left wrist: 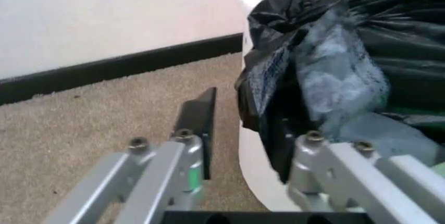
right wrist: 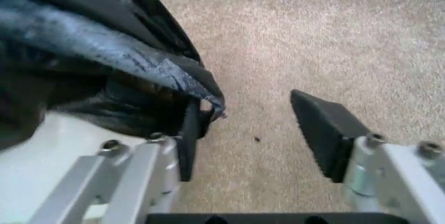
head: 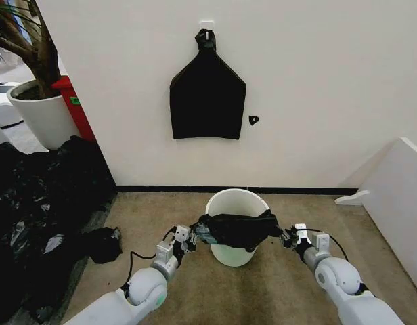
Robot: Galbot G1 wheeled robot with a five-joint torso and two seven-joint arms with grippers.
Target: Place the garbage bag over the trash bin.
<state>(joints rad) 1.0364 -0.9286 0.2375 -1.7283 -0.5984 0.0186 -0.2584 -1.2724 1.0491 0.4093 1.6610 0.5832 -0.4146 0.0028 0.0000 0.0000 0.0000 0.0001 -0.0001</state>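
Both claws, left claw (head: 195, 235) and right claw (head: 286, 237), spread beside garbage bag (head: 239, 229).

A thin, glossy, wrinkled black plastic garbage bag (head: 239, 229) is draped across the near rim of a small round cream-white plastic trash bin (head: 233, 200), which stands upright on the carpet. The film is bunched, and the far part of the bin's mouth is left uncovered. The bag's two ends are found beside the spread jaws on either side.
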